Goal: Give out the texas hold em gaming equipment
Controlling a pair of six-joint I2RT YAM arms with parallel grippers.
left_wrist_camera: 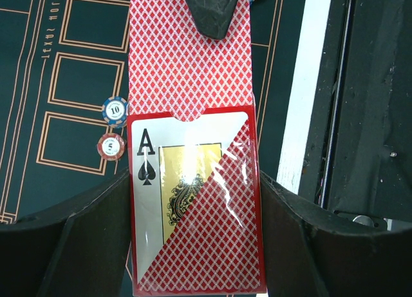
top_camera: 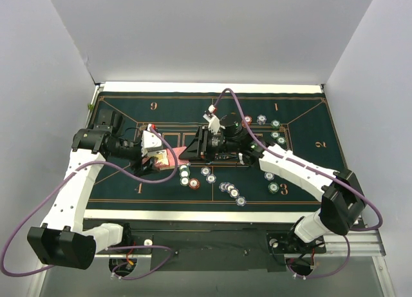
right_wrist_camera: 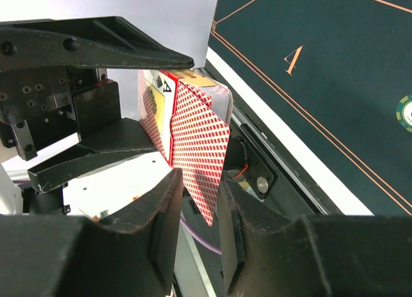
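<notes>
The card box (left_wrist_camera: 193,239) is being pinched by the left end effector (left_wrist_camera: 193,194), at 9 o'clock of the felt mat (top_camera: 302,123). The playing cards (left_wrist_camera: 187,58) are sticking out toward 3 o'clock, between the fingers of the right end effector (right_wrist_camera: 201,197). Whether these are already pinching cannot be told. The cards should be drawn out straight, with the box being held firm.

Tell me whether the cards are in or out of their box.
Partly out: the red-backed cards stick out past the box mouth, the rest inside.
</notes>
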